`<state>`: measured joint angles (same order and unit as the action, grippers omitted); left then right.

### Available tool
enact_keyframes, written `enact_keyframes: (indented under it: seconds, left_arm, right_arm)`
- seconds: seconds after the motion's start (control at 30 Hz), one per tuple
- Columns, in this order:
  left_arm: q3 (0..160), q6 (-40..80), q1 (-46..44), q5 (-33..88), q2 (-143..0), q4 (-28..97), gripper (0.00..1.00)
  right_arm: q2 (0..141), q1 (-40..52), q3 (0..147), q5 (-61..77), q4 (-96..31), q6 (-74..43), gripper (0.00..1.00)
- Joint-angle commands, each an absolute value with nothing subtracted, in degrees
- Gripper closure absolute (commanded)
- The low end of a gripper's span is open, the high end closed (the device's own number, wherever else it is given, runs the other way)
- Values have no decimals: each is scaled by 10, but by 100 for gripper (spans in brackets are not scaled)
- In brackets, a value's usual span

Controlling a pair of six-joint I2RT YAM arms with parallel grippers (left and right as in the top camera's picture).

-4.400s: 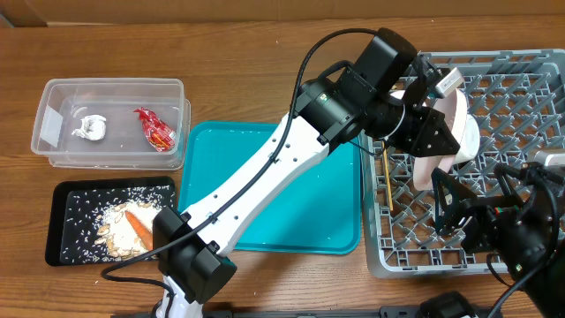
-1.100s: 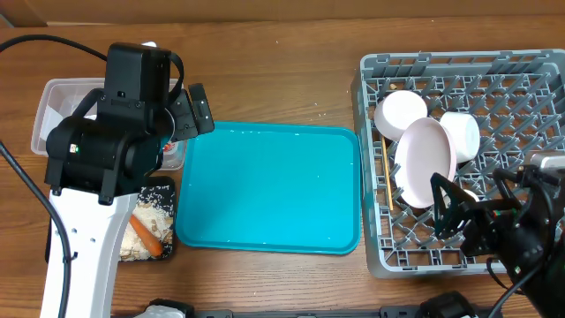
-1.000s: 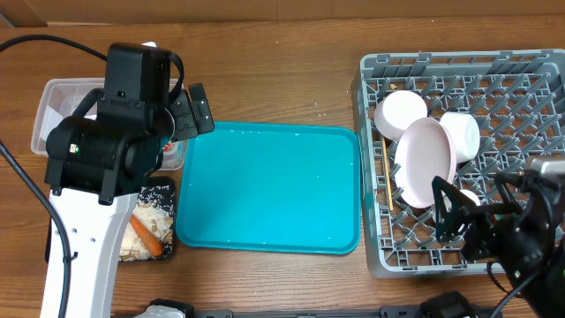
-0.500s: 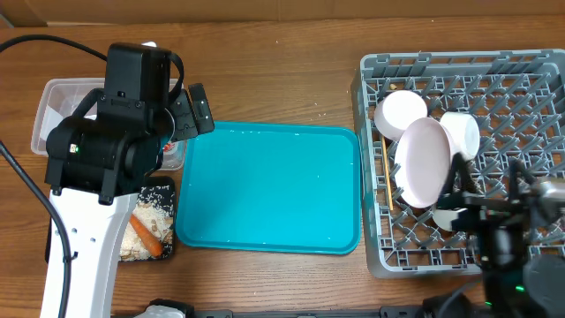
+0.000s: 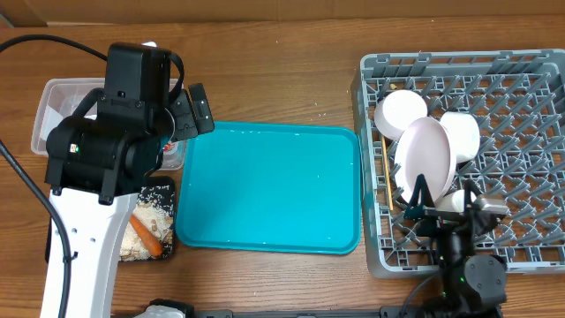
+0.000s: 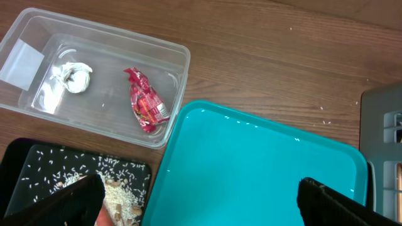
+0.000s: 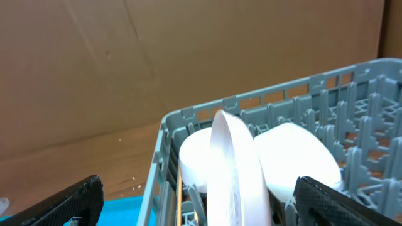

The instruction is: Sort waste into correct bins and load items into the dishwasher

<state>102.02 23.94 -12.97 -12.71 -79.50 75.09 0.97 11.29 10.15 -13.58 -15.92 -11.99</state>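
Right wrist view, nearest first. Right gripper [image 7: 198, 191]: fingers spread wide, empty. Plate [image 7: 235, 163]: straight ahead, standing on edge in the rack [image 7: 352, 88], its long axis running away from the gripper; right arm nearer. Bowls [image 7: 295, 150]: flanking the plate. Chopsticks [image 5: 387, 181]: apparently along the rack wall. Left gripper [image 6: 201, 188]: spread, empty. Wrapper [image 6: 146, 108], tissue [image 6: 74, 75]: in the clear tub [image 6: 182, 56]. Carrot [image 5: 146, 234]: in the black tray [image 6: 38, 163].

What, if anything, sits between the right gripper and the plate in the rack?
Nothing visible. In the right wrist view the right gripper is open and the plate stands on edge in the dish rack straight ahead, with no object between. The two bowls flank it.
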Motion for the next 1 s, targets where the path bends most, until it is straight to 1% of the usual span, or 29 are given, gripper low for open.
enact_keyframes:
  seconds: [0.0,0.13,0.97]
  left_arm:
    - [1021,233,-128,-139,-795,750,0]
    - [1021,233,-128,-139,-795,750,0]
    - [1021,233,-128,-139,-795,750,0]
  right_arm:
    - [2,112,53,-128,-113,-120,0]
    - [2,112,3,-124,-29,-120,0]
    - [2,112,5,-124,-33,-120,0]
